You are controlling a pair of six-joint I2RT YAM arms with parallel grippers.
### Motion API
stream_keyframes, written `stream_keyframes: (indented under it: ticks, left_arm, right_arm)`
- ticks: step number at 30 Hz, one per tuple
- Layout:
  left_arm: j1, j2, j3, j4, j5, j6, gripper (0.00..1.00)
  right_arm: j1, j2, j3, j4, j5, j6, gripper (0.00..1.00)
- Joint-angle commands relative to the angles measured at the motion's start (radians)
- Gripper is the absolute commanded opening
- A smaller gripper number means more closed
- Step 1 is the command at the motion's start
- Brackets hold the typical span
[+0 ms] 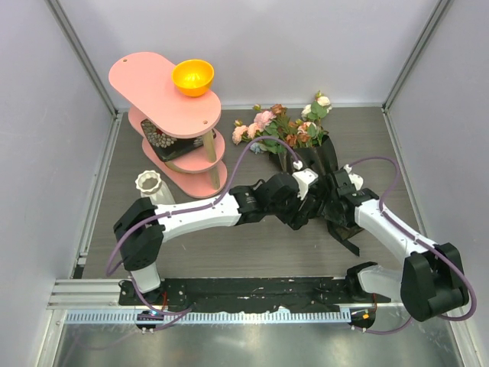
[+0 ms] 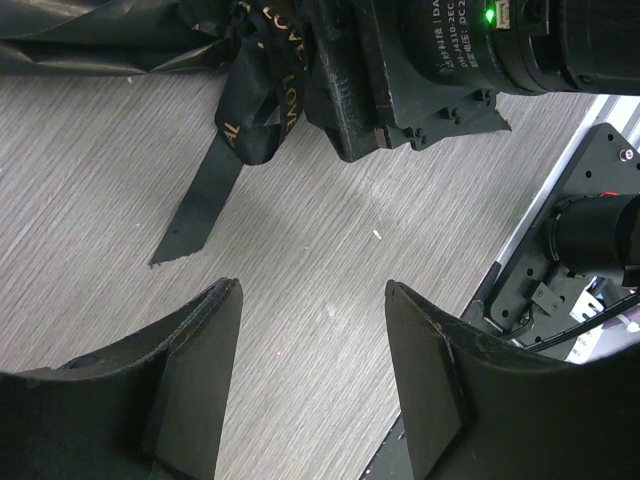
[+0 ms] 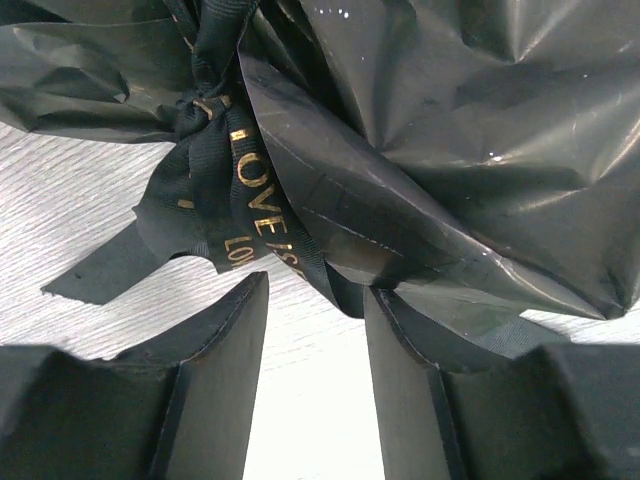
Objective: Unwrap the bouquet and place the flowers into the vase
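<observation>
The bouquet (image 1: 324,162), right of centre in the top view, is not yet unwrapped; its ribbon (image 3: 215,170) is seen tied. No flowers (image 1: 275,126) are placed in the vase (image 1: 150,184) at left. The left gripper (image 2: 310,295) is held apart, empty; the right gripper (image 3: 315,290) is parted beneath the ribbon, nothing clamped.
</observation>
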Motion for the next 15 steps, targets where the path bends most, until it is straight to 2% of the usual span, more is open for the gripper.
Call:
stream_keyframes:
  ticks: [1,2,5,6,8,9,12,15]
  left_arm:
    - [0.018,-0.019,-0.028,0.084,0.024,-0.022,0.62]
    - [0.023,-0.017,-0.031,0.09,0.027,-0.024,0.62]
    - [0.035,-0.005,-0.036,0.103,0.039,-0.027,0.61]
    - [0.04,0.001,-0.03,0.1,0.039,-0.025,0.61]
    - [0.058,0.036,-0.016,0.086,0.048,-0.008,0.62]
    - [0.066,0.053,0.013,0.072,0.059,0.016,0.64]
    - [0.084,0.179,0.132,-0.043,0.015,0.097,0.64]
    - [0.084,0.288,0.232,-0.127,-0.005,0.162,0.6]
  right_arm:
    - [-0.001,0.01,-0.024,0.091,0.037,-0.019,0.48]
    - [-0.001,0.011,-0.027,0.102,0.042,-0.019,0.46]
    - [-0.001,0.021,-0.031,0.114,0.049,-0.036,0.31]
    - [-0.001,0.019,-0.024,0.113,0.049,-0.042,0.13]
    - [-0.002,-0.002,-0.015,0.081,0.06,-0.047,0.04]
    - [-0.001,-0.016,-0.013,0.073,0.065,-0.047,0.01]
    - [-0.002,-0.094,-0.022,0.067,0.048,-0.019,0.01]
    - [-0.002,-0.15,-0.009,0.041,0.017,0.013,0.01]
